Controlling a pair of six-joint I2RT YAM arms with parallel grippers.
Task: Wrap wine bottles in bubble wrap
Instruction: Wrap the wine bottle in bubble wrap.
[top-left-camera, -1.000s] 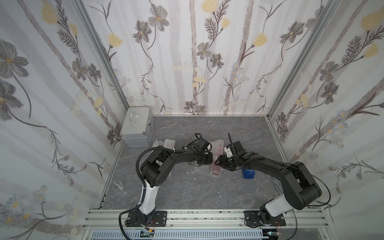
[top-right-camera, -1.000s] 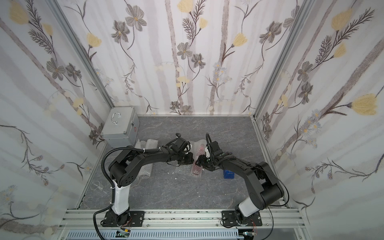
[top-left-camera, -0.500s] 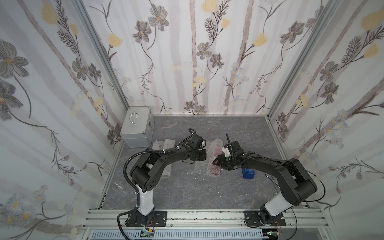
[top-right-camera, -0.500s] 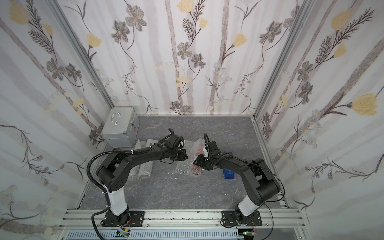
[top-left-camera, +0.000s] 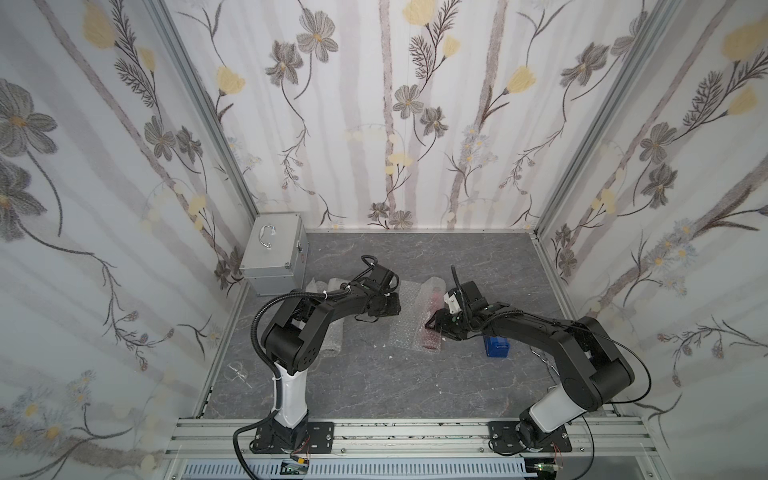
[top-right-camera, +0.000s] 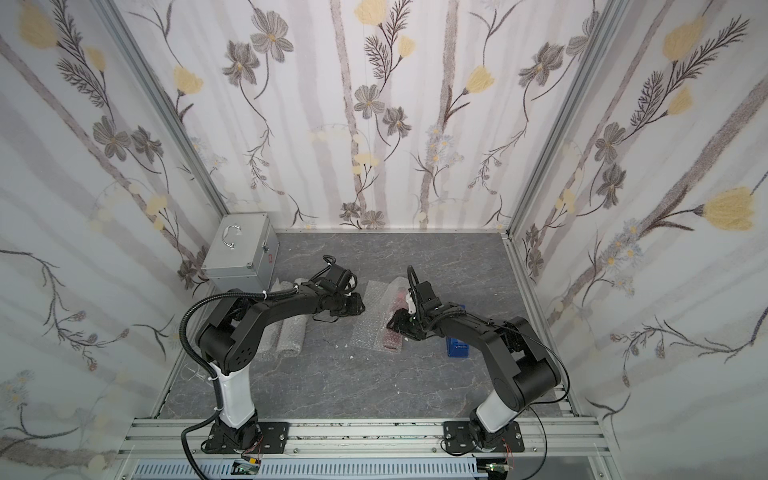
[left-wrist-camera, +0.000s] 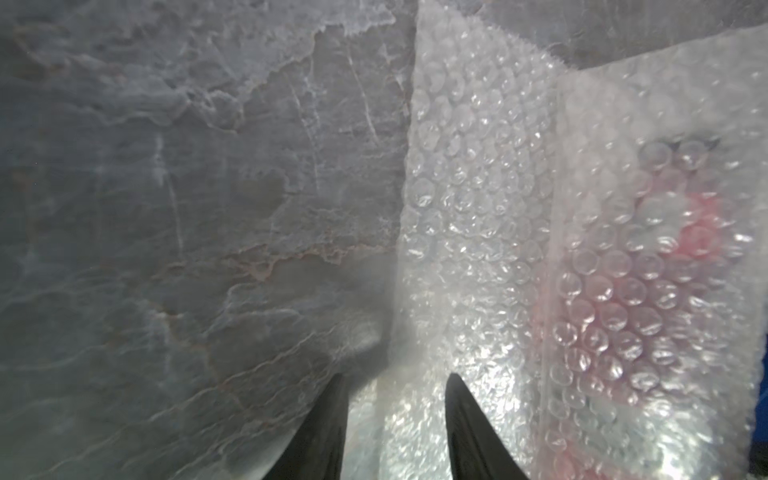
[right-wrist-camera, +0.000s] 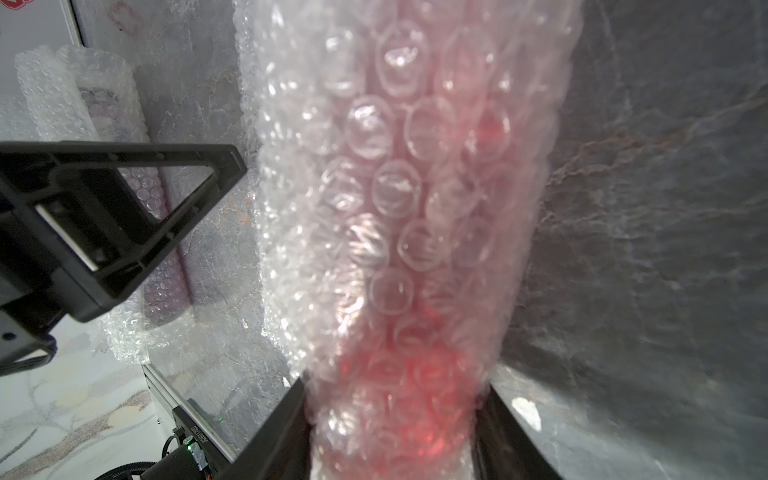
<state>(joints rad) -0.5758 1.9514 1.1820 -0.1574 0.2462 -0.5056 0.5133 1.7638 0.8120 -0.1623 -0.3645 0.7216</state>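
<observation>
A red-pink wine bottle (right-wrist-camera: 419, 232) lies rolled in bubble wrap (top-left-camera: 428, 316) at mid-table, in both top views (top-right-camera: 390, 332). My right gripper (right-wrist-camera: 395, 382) is part closed round this wrapped bottle, one finger at each side; a top view shows that gripper (top-left-camera: 436, 325) at the roll's near end. A loose flap of the bubble wrap (left-wrist-camera: 469, 199) spreads flat to the left. My left gripper (left-wrist-camera: 392, 376) stands open over the flap's edge, fingers (left-wrist-camera: 328, 428) apart and gripping nothing. It (top-left-camera: 390, 308) sits just left of the roll.
One more bubble-wrapped roll (top-right-camera: 291, 332), with purple showing through (right-wrist-camera: 162, 249), lies under my left arm. A silver metal case (top-left-camera: 274, 257) stands at the back left. A blue tape dispenser (top-left-camera: 496, 347) sits beside my right arm.
My left gripper has opened, let go of the wrap and drawn back a little to the left. The right gripper has closed slightly round the wrapped bottle.
</observation>
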